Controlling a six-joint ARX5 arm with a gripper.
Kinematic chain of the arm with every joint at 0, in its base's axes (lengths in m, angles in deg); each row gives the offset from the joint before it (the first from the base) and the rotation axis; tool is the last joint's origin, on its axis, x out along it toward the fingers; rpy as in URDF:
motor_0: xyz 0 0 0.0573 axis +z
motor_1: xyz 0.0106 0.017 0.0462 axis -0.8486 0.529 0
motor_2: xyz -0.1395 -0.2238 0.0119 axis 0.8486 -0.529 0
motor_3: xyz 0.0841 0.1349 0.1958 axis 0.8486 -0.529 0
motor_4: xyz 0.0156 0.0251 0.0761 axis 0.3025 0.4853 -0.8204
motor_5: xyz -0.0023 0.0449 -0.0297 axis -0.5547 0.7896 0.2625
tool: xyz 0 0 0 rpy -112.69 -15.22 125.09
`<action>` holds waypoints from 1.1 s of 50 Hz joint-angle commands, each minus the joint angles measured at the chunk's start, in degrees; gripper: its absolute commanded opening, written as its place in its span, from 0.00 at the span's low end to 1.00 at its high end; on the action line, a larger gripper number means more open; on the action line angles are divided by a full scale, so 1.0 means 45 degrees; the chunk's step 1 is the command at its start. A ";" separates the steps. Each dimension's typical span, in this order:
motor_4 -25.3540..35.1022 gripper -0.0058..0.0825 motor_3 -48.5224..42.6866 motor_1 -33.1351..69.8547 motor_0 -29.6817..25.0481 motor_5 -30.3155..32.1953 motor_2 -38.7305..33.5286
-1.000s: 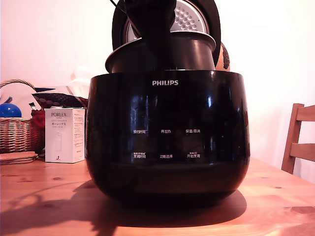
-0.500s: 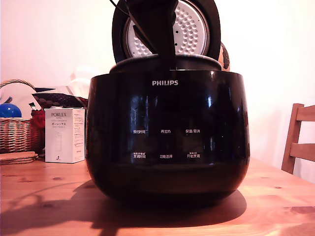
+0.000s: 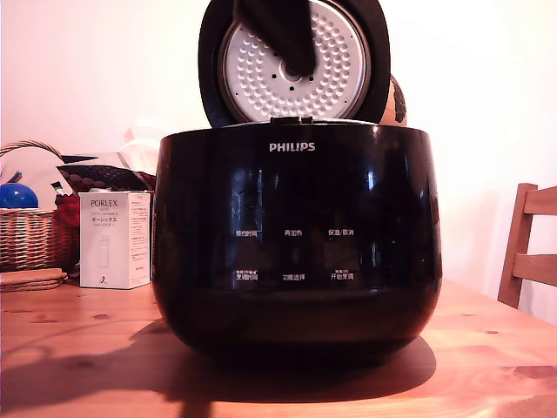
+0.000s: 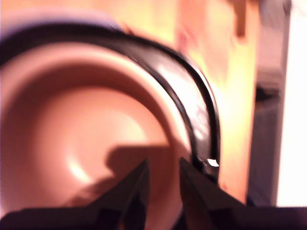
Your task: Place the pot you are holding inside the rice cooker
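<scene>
The rice cooker (image 3: 296, 244), glossy black with a PHILIPS logo, stands mid-table with its lid (image 3: 291, 65) raised and the dimpled silver plate facing me. In the exterior view the pot is hidden below the cooker's rim. The wrist view looks down into the pot (image 4: 72, 134), which sits inside the cooker's glossy black rim (image 4: 194, 105). My gripper (image 3: 298, 63) hangs above the cooker opening, in front of the lid plate. Its fingers (image 4: 139, 187) stand slightly apart with nothing between them, the gripper (image 4: 163, 165) open just over the pot's inner wall near the rim.
On the exterior view's left are a white PORLEX box (image 3: 115, 239), a wicker basket (image 3: 30, 235) with a blue ball (image 3: 16, 195), and flat coasters (image 3: 30, 279). A wooden chair (image 3: 529, 248) stands at the right edge. The wooden table (image 3: 78, 348) stretches in front.
The pot has sunk from above the cooker's rim to fully inside it. My gripper has let go of it and risen in front of the lid plate.
</scene>
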 commanded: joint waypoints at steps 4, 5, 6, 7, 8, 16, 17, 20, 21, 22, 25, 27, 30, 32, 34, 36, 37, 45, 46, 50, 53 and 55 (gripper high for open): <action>-0.0529 0.04 0.0010 -0.0457 0.0233 -0.0437 0.0495; -0.0617 0.04 0.0015 -0.0461 0.0272 -0.0801 0.0563; -0.0675 0.04 0.0010 -0.0500 0.0335 -0.0913 0.0680; -0.0675 0.04 0.0015 -0.0559 0.0403 -0.0913 0.0758; -0.0981 0.04 0.0015 -0.0622 0.0466 -0.1496 0.0826; -0.2127 0.04 0.0015 -0.1117 0.1375 -0.3104 0.1161; -0.2127 0.04 0.0015 -0.1195 0.1530 -0.3104 0.1161; -0.2608 0.04 0.0015 -0.1409 0.2030 -0.3638 0.1161; -0.2608 0.04 0.0015 -0.1486 0.2210 -0.3638 0.1156; -0.2866 0.04 0.0015 -0.1545 0.2375 -0.3993 0.1161; -0.3079 0.04 0.0015 -0.1739 0.2953 -0.4182 0.1156; -0.3147 0.04 0.0015 -0.1865 0.3395 -0.4192 0.1156; -0.3225 0.04 0.0015 -0.2011 0.4036 -0.4187 0.1156; -0.3225 0.04 0.0015 -0.2074 0.4405 -0.4187 0.1156; -0.3225 0.04 0.0015 -0.2118 0.4862 -0.4187 0.1156; -0.3225 0.04 0.0019 -0.2118 0.5212 -0.4187 0.1156; -0.3220 0.04 0.0015 -0.2118 0.5416 -0.4187 0.1156; -0.3220 0.04 0.0019 -0.2118 0.6562 -0.4167 0.1156; -0.3215 0.04 0.0019 -0.2118 0.6640 -0.4167 0.1156; -0.3206 0.04 0.0019 -0.2118 0.6912 -0.4163 0.1156; -0.3196 0.04 0.0019 -0.2118 0.7087 -0.4167 0.1156; -0.3181 0.04 0.0019 -0.2118 0.7174 -0.4167 0.1156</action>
